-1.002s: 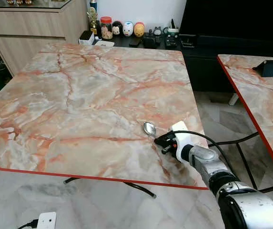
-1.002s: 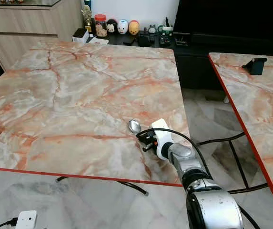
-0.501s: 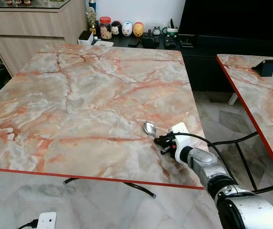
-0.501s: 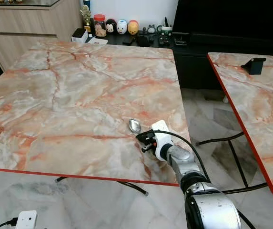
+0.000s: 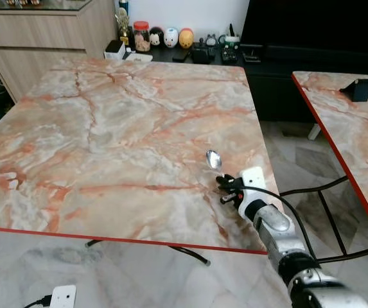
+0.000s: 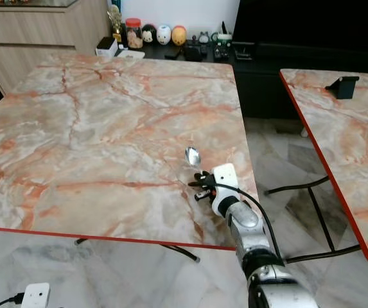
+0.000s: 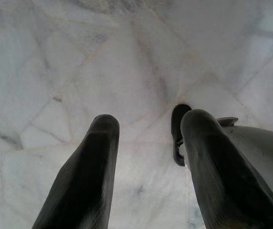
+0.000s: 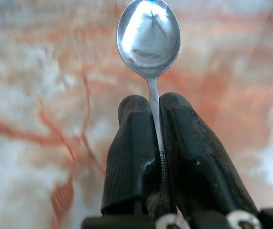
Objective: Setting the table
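The right gripper (image 5: 227,188) is clenched on a spoon (image 5: 214,159) by its handle, bowl pointing out over the marble table (image 5: 106,128), close to the table's right edge. A second table (image 5: 357,135) stands across a floor gap. The left gripper (image 7: 148,143) hangs spread above floor tiles (image 7: 79,57).

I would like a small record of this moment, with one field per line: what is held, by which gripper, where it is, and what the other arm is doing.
Held item: small shiny metal teaspoon, bowl pointing away from the gripper
Holder: right gripper, jaws shut on the spoon's thin handle
Location: over the near right part of the pink-orange marble-pattern table with red edge
Contact with table: cannot tell
Left gripper: open, pointing at the pale marble floor, holding nothing
Second table: same marble pattern, to the right
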